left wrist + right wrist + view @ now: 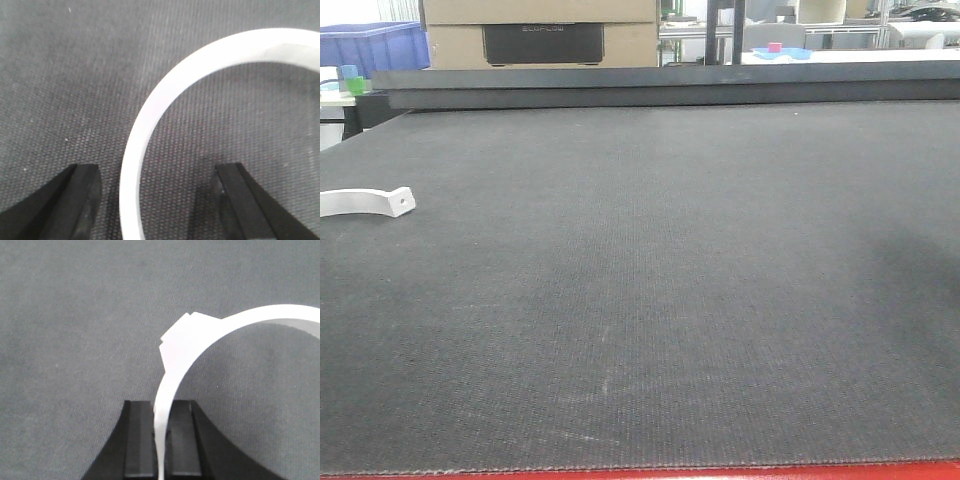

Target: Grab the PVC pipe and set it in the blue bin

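A white curved PVC pipe piece (150,110) lies flat on the dark mat. My left gripper (157,200) is open and low over it, its black fingers (82,197) standing wide on either side of the band without touching it. My right gripper (162,440) is shut on the thin edge of another white curved PVC pipe piece (200,342), held above the mat. In the front view a white curved piece (365,203) rests at the table's left edge, and neither gripper shows there. The blue bin (372,47) stands beyond the table's far left corner.
A raised black ledge (670,85) runs along the table's far edge. Behind it stands a cardboard box with a black device (542,40). Small green and blue items (353,80) sit at the far left. A red strip (720,470) marks the front edge.
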`<control>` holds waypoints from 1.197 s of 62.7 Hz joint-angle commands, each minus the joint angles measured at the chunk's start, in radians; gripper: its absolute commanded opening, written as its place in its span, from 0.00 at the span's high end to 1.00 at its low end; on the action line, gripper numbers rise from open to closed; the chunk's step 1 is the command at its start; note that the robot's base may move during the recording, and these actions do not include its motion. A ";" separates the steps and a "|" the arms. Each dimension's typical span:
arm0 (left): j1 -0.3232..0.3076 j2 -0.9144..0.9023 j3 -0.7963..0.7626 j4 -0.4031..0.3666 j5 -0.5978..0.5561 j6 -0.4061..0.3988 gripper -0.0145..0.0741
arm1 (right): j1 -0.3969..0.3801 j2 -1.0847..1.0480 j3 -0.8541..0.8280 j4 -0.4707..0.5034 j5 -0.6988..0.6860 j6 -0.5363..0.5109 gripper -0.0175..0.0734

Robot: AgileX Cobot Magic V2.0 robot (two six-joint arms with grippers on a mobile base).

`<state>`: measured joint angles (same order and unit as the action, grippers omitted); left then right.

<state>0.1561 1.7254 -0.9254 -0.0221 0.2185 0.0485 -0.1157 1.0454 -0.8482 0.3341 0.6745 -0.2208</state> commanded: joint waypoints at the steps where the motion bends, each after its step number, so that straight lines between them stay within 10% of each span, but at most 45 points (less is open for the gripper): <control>1: 0.000 0.007 -0.005 0.007 -0.018 -0.006 0.41 | 0.000 -0.009 0.000 0.001 -0.034 -0.009 0.99; 15: 0.000 0.009 -0.005 0.009 -0.032 -0.006 0.49 | 0.000 -0.009 0.000 0.001 -0.053 -0.009 0.99; 32: 0.000 0.009 -0.005 0.043 -0.019 -0.002 0.97 | 0.000 -0.009 0.000 0.001 -0.062 -0.009 0.99; 75: 0.000 -0.241 -0.005 0.055 0.094 -0.001 0.96 | 0.000 -0.174 0.000 -0.008 -0.169 -0.037 0.99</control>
<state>0.1561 1.5541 -0.9260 0.0434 0.2807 0.0503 -0.1157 0.9133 -0.8482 0.3341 0.5463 -0.2459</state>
